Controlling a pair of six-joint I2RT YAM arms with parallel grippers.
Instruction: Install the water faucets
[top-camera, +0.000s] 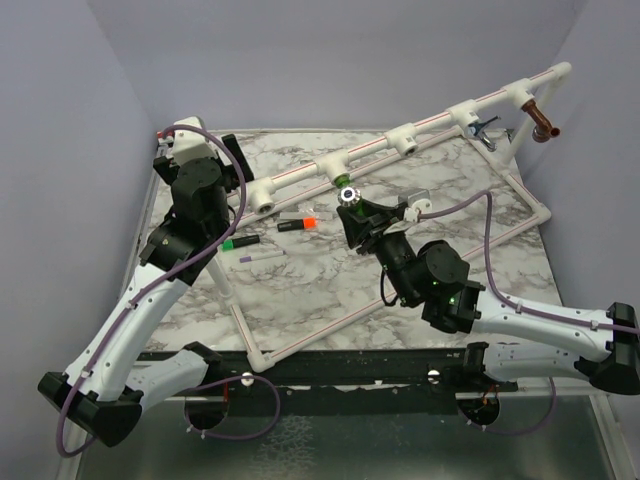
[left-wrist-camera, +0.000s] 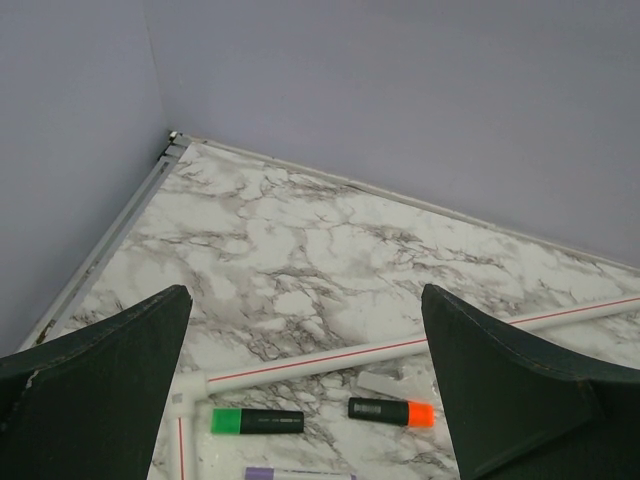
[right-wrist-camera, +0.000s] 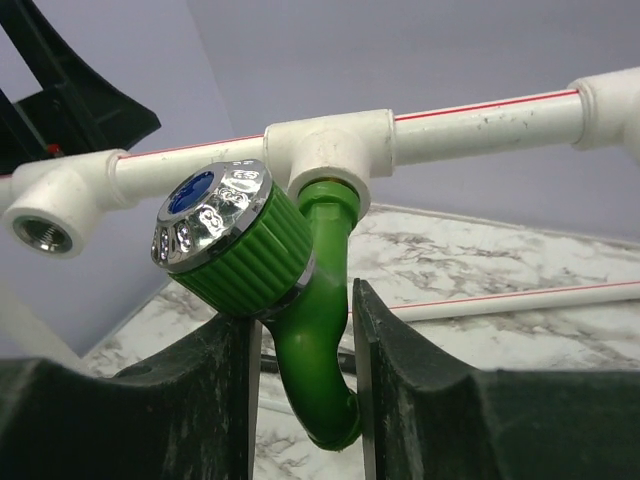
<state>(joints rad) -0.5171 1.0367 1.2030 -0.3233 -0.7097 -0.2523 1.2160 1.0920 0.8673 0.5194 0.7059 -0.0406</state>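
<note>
Green faucet (right-wrist-camera: 315, 340) hangs seated in a white tee fitting (right-wrist-camera: 330, 150) at frame centre. Right gripper (right-wrist-camera: 303, 310) jaws closely flank its spout; grip unclear. Left gripper (left-wrist-camera: 305, 295) jaws released above the counter (left-wrist-camera: 300, 260).

Your left arm (top-camera: 130, 320) and right arm (top-camera: 545, 325) share one build. Smooth white plastic shells (top-camera: 560, 330) cover the long links, chunky round black joint housings (top-camera: 200, 190) sit between them, and each arm ends in a blocky black base (top-camera: 90, 405). A thin purple cable (top-camera: 487, 230) runs along each arm, looping free in places. A small green light (top-camera: 447, 297) glows on a black housing of your right arm. The left gripper (left-wrist-camera: 305, 390) and right gripper (right-wrist-camera: 305, 400) carry broad, matte, near-black wedge-shaped fingers (left-wrist-camera: 100, 350); the right pair shows thin pale inner edges.
</note>
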